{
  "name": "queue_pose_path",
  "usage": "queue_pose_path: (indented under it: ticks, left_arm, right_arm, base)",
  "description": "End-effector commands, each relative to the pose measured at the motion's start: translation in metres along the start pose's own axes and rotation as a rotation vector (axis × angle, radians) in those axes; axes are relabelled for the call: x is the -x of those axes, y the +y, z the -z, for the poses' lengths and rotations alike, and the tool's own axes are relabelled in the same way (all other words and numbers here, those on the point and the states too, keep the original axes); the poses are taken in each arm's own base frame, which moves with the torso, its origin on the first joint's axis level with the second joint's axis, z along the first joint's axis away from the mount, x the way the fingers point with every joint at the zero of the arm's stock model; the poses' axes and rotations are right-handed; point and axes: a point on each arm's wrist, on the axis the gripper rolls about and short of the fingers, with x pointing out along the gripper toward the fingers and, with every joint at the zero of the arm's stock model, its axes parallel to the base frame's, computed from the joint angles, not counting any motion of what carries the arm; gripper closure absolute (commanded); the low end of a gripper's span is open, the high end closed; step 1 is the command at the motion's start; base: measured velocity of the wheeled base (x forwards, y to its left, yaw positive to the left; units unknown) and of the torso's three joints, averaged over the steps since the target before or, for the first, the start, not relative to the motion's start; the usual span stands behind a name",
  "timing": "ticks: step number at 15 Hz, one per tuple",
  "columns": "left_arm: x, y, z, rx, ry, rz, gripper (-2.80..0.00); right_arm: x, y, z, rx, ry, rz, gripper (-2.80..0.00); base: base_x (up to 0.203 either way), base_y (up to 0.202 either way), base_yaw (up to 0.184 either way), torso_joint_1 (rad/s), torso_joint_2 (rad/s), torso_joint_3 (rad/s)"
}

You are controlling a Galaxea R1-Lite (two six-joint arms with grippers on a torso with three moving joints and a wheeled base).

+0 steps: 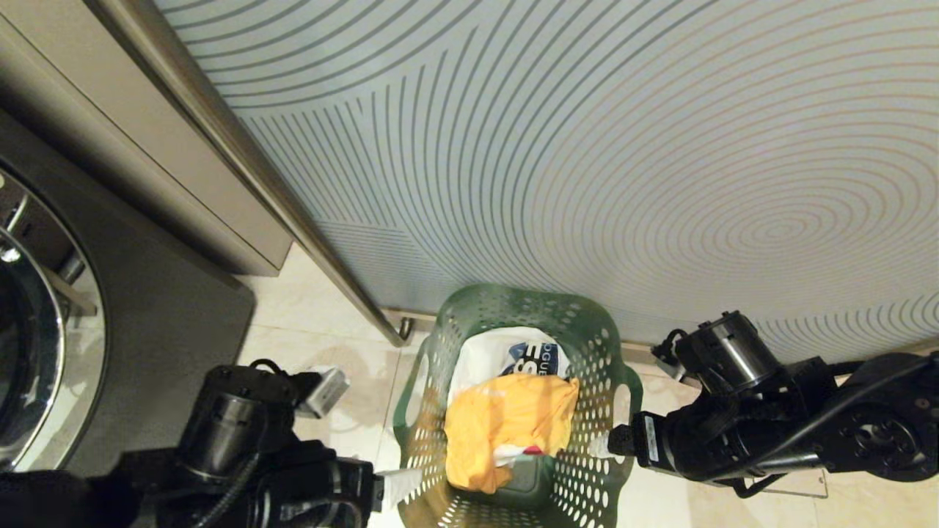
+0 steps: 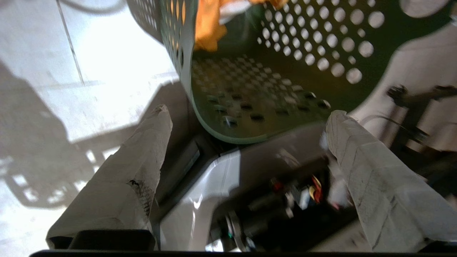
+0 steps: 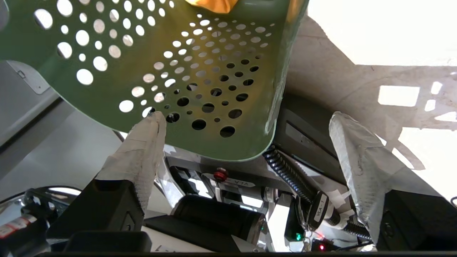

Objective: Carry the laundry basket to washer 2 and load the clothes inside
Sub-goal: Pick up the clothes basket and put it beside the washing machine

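Head view: the laundry basket (image 1: pixel 513 411) stands on the pale tiled floor (image 1: pixel 323 345) in the near middle, close against the patterned glass wall (image 1: pixel 587 147) on its far side. It stands upright with its mouth open towards the camera, and its rim runs longer from near to far than from left to right, with a slot handle on each flank. Inside lie an orange garment (image 1: pixel 506 425) and, on its far side, a white printed garment (image 1: pixel 513 356). A grey washer (image 1: pixel 44 345) with a chrome-rimmed door sits at the far left; no numeral shows on it. The left tool (image 1: pixel 400 485) is at the basket's near-left rim, and the right tool (image 1: pixel 603 444) is just beside its right wall.

Left wrist view: the left tool (image 2: pixel 246 119) has its taped fingers (image 2: pixel 142 150) spread wide, straddling the basket's rounded rim and gripping nothing.

Right wrist view: the right tool (image 3: pixel 246 123) is likewise wide open and empty. One finger (image 3: pixel 146 139) lies against the perforated wall, the other is well apart from the basket.

To carry well, I judge that both tools should take the two slot handles evenly, at the same height and pressure, so that the basket lifts level and does not tip its clothes out.
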Motion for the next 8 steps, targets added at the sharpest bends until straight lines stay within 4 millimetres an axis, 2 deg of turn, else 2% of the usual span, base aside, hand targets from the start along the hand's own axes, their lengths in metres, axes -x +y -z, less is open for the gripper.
queue_pose_path:
  ticks: [1, 3, 8]
  left_arm:
    - [-0.030, -0.005, 0.008, -0.024, 0.015, -0.045, -2.80]
    - [-0.050, -0.010, 0.006, -0.048, -0.073, -0.117, -2.80]
    - [-0.068, -0.015, -0.003, -0.107, -0.122, -0.183, -2.80]
  right_arm:
    - [0.000, 0.000, -0.002, -0.005, -0.005, -0.002, -2.80]
    - [0.001, 0.000, -0.003, -0.002, -0.010, 0.001, -2.80]
    - [0.001, -0.009, -0.008, -0.027, -0.020, 0.018, -2.80]
  base:
    - [0.000, 0.000, 0.000, 0.000, 0.00, 0.000]
    - [0.000, 0.000, 0.000, 0.000, 0.00, 0.000]
    - [0.000, 0.000, 0.000, 0.000, 0.00, 0.000]
